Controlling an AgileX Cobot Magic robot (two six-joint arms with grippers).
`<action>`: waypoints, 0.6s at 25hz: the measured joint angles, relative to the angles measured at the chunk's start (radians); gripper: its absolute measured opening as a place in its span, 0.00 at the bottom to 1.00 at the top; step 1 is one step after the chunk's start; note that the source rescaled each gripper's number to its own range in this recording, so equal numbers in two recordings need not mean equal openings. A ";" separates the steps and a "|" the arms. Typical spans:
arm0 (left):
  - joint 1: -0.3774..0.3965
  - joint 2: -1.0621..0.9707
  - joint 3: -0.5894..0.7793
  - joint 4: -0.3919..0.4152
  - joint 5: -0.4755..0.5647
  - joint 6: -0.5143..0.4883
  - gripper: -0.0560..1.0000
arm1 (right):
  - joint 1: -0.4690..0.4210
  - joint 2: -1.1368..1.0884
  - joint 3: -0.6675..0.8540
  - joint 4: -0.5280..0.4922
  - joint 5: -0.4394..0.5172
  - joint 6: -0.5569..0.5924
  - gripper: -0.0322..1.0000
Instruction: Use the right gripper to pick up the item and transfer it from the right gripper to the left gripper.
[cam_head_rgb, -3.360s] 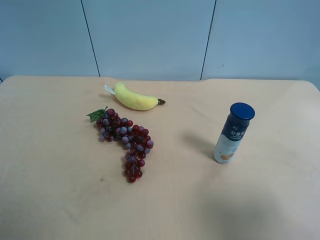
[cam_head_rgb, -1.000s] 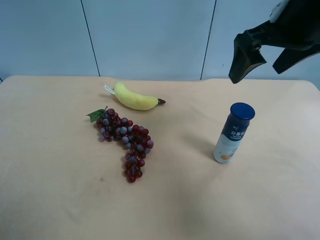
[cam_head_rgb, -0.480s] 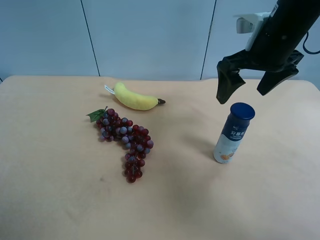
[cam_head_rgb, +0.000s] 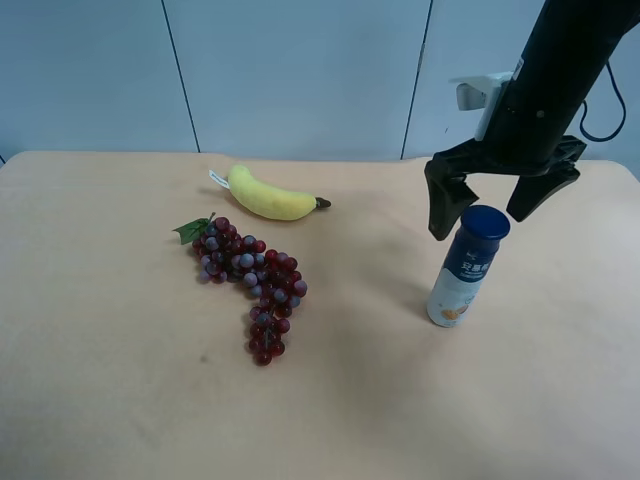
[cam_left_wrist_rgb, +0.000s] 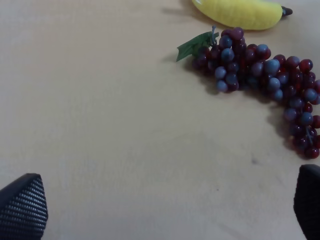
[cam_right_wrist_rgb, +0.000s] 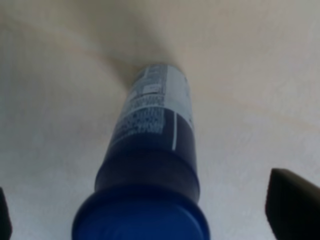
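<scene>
A bottle (cam_head_rgb: 462, 285) with a dark blue cap and a white and blue label stands upright on the table's right side. My right gripper (cam_head_rgb: 481, 216) hangs open just above it, one finger on each side of the cap, not touching. In the right wrist view the bottle (cam_right_wrist_rgb: 152, 150) fills the middle, with the dark fingertips (cam_right_wrist_rgb: 292, 210) at the frame's edges. My left gripper (cam_left_wrist_rgb: 165, 205) is open and empty over bare table, short of the grapes (cam_left_wrist_rgb: 265, 75). The left arm does not show in the exterior high view.
A bunch of red and purple grapes (cam_head_rgb: 250, 275) with a green leaf lies left of centre. A yellow toy banana (cam_head_rgb: 270, 197) lies behind it, also in the left wrist view (cam_left_wrist_rgb: 240, 10). The tan table (cam_head_rgb: 120, 400) ends at a blue wall.
The right arm came into view from the upper right and came down over the bottle. Its open fingers now flank the cap. The bottle, grapes and banana have not moved.
</scene>
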 joint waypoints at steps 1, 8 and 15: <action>0.000 0.000 0.000 0.000 0.000 0.000 1.00 | 0.000 0.009 0.000 0.000 0.000 0.000 1.00; 0.000 0.000 0.000 0.000 0.000 0.000 1.00 | 0.010 0.056 0.001 -0.005 -0.001 0.000 1.00; 0.000 0.000 0.000 0.000 0.000 0.000 1.00 | 0.097 0.056 0.002 -0.107 -0.012 -0.017 1.00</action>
